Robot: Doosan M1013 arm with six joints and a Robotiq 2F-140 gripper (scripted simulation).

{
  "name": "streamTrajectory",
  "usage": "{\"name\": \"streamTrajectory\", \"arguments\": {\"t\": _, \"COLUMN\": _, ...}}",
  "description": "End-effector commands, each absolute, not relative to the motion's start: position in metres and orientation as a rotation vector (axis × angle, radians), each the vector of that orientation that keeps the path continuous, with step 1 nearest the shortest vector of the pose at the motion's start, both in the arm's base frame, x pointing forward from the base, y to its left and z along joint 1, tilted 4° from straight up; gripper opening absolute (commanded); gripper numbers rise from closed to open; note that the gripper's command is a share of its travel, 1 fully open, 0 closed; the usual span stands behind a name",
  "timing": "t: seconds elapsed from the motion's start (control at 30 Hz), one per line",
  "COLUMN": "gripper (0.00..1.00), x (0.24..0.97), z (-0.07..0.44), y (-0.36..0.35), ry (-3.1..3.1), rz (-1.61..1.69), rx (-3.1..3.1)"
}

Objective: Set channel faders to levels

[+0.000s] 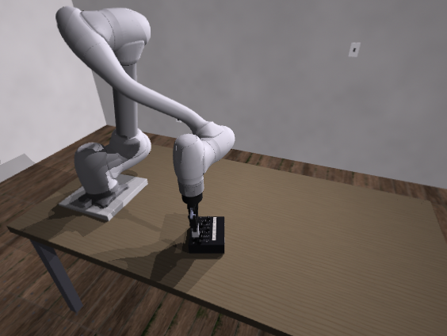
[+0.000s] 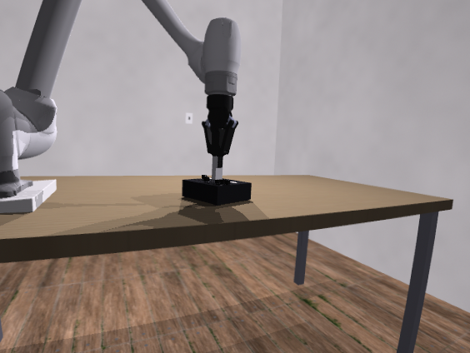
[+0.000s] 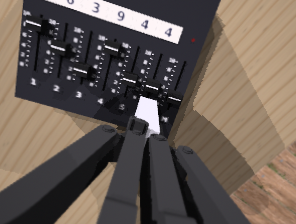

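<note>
The black lighting desk (image 1: 206, 234) stands flat on the table; it also shows in the exterior view (image 2: 217, 191). In the wrist view the white tape (image 3: 120, 20) reads 3, 9, 4, 4 at its visible end. Several channel faders sit at different heights: channel 1 cap (image 3: 34, 24) high, channel 3 cap (image 3: 80, 71) low, channel 4 cap (image 3: 111, 49) high, channel 5 cap (image 3: 131, 79) low. My gripper (image 3: 144, 111) (image 2: 217, 172) is shut and points straight down at the desk. Its tips stand just below the cap (image 3: 151, 88) between channel 5 and the master cap (image 3: 173, 98).
The robot base plate (image 1: 104, 198) sits at the table's back left. The desk's right edge lies near bare table, and the table's front edge (image 1: 158, 283) is in front of the gripper, with bare table between.
</note>
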State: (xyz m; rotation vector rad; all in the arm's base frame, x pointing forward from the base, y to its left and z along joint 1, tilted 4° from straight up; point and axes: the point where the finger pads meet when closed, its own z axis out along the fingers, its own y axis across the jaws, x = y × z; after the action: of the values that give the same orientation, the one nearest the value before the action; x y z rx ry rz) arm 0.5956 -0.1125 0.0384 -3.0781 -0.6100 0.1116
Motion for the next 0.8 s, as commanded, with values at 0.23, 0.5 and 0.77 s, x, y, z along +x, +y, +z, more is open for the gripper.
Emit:
{"name": "streamTrajectory", "arguments": {"t": 0.23, "gripper": 0.00, "x": 0.597, "z": 0.065, "y": -0.112, "ry": -0.610, "rz": 0.111, "rx": -3.078}}
{"name": "streamTrajectory", "arguments": {"t": 0.5, "gripper": 0.00, "x": 0.598, "z": 0.071, "y": -0.112, "ry": -0.610, "rz": 0.111, "rx": -3.078}}
{"name": "streamTrajectory", "arguments": {"t": 0.77, "gripper": 0.00, "x": 0.598, "z": 0.071, "y": -0.112, "ry": -0.610, "rz": 0.111, "rx": -3.078}}
